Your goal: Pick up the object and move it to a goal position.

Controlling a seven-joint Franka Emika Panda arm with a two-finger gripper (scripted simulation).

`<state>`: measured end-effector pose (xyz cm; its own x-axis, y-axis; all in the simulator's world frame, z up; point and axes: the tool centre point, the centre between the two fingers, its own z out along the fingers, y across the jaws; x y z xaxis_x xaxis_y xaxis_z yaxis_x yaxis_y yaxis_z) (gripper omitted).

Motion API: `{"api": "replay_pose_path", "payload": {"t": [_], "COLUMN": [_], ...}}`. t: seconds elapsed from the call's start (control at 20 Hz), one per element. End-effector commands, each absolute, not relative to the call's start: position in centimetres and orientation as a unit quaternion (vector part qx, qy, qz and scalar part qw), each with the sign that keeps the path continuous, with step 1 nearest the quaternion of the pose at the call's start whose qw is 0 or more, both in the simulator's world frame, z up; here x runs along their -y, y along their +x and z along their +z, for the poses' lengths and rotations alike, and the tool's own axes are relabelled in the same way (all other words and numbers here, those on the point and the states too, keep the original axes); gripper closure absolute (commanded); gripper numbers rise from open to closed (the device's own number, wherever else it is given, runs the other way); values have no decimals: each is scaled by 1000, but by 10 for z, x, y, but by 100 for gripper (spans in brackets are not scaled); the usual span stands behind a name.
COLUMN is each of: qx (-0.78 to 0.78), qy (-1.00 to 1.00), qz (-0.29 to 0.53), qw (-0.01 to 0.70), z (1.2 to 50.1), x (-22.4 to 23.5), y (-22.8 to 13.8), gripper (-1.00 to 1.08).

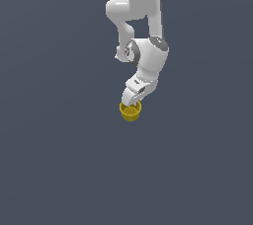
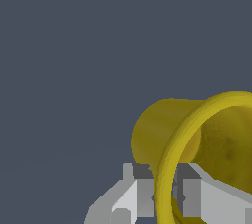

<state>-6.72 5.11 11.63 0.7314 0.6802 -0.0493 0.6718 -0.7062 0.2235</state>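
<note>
Wrist view shows one gripper (image 2: 165,193) clamping the rim of one yellow cup (image 2: 197,139).

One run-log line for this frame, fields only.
arm: white Panda gripper | grasp: fingers straddling rim of small yellow tapered cup | goal: none visible

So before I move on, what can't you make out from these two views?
- Exterior view: the pincer fingertips, hidden behind the yellow cup and the wrist.
- Wrist view: the cup's far side, cut off by the frame edge.
- Both views: no goal marker shows.
- Whether the cup is lifted; the plain ground gives no cue.
</note>
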Motion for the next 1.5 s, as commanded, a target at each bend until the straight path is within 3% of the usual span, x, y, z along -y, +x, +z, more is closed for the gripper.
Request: {"api": "replay_pose_path", "payload": {"t": [0.0, 0.9, 1.45], "qx": [-366, -367, -367], "qy": [923, 923, 923], "qz": [20, 20, 20], "qw": [114, 113, 113], "z": [136, 305, 366], "x": [-64, -181, -223], "y": [-71, -111, -121], "gripper": [108, 108, 108]}}
